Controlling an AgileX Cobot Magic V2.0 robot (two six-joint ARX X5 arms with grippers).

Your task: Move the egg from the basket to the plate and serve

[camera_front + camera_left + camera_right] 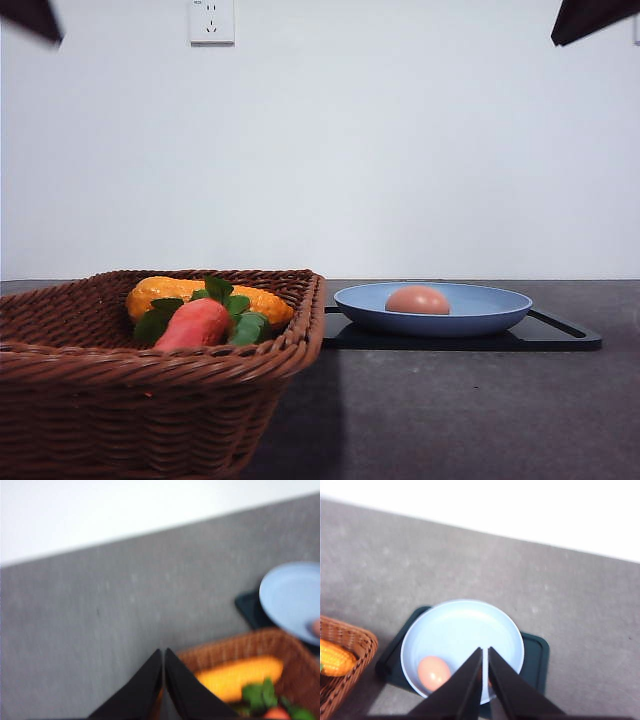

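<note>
You have the egg [417,300] lying in the blue plate [480,312], toward its basket-side rim, and the plate sits on the black tray [560,335]. The tray's near corner lies just beside the wicker basket [150,400], which holds the corn [160,290] and carrot toy [193,325]. Bare grey table [480,420] spreads in front of the tray. Your left gripper [164,652] and right gripper [485,650] hang high, each with fingers pressed together and holding nothing
</note>
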